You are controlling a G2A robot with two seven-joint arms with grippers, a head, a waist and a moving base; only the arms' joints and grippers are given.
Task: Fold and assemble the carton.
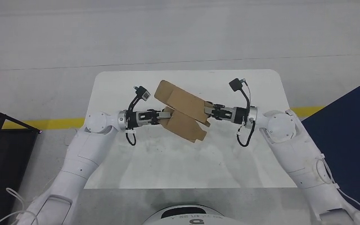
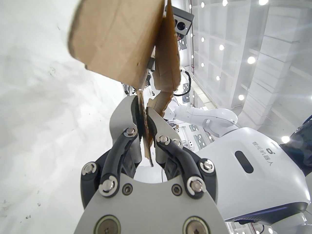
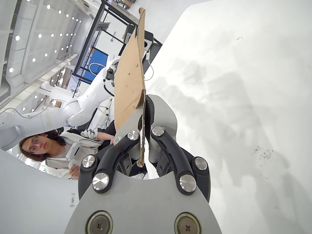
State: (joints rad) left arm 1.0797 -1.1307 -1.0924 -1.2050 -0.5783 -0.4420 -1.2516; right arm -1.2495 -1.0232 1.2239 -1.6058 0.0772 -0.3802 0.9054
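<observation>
White tabletop (image 1: 140,163) below; right pincer (image 3: 143,113) clamps the flat carton (image 1: 183,112) aloft, left pincer is opening around it, folding looks barely begun, assembly all ahead.

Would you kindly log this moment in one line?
carton held over table; left tool opening around carton; right tool shut on carton

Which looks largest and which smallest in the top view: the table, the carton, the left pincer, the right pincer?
1. table
2. carton
3. left pincer and right pincer: they look alike, so not ranked; the right is shut on the carton, the left is opening around it.
</observation>
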